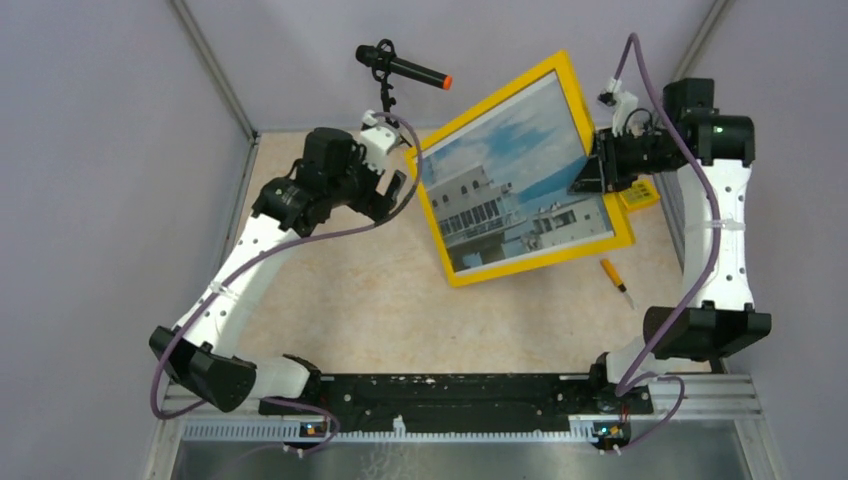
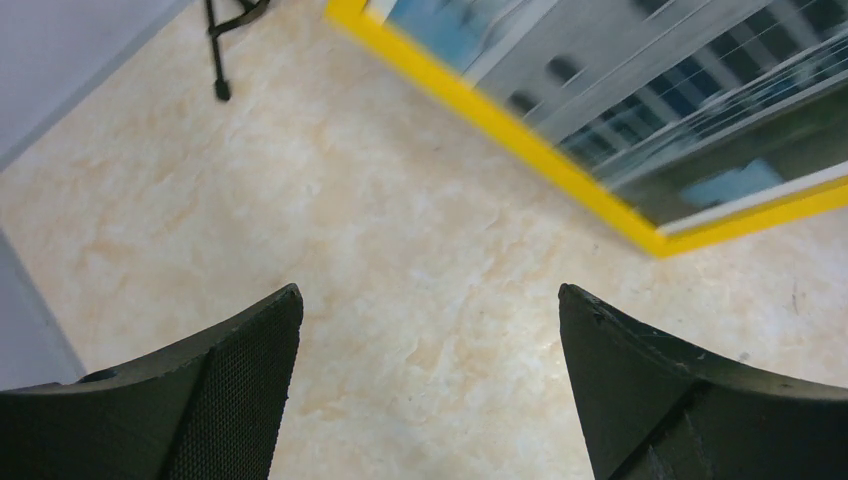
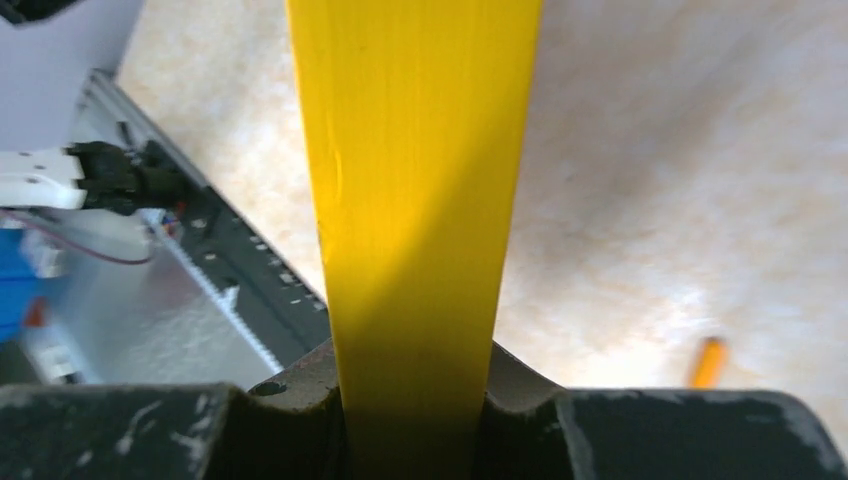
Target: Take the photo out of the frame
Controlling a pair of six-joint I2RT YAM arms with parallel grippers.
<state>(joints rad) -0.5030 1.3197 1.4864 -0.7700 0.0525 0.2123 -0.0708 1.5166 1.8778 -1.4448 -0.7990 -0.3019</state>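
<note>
Gripping the right-hand border of the large rectangular picture frame with bright yellow front border (image 1: 540, 258) with the right gripper (image 1: 592, 176), closed on that border. Confirmed in the right wrist view: yellow frame edge (image 3: 420, 180) running straight up out of the right gripper (image 3: 412, 378), pinched between the two black fingers (image 3: 150, 430). Held tilted over the far right quarter of the beige marbled tabletop (image 1: 350, 300), front face turned up toward the top camera, nearest corner pointing at the middle of the surface; contact with the tabletop there not determinable. Seated inside the frame, bordered in yellow on all four sides: large rectangular photo (image 1: 515, 185) of a white multi-storey building under blue sky. Positioned just beside the frame's left corner, apart from it: left gripper (image 1: 400, 192), spread wide open above the tabletop. Visible in the left wrist view beyond the left gripper (image 2: 430, 300): tabletop (image 2: 400, 200), then a blurred stretch of yellow frame (image 2: 520, 142) and photo (image 2: 690, 90). Lying near the right edge, on the near side of the frame: slim orange pen-like tool (image 1: 616, 280); same tool (image 3: 708, 362) at the right of the right wrist view. Lying just on the near side of the right gripper toward the right edge: small yellow block (image 1: 640, 195). Standing at the far edge, near the frame's left corner: black microphone with orange tip (image 1: 405, 68) on a small stand.
</note>
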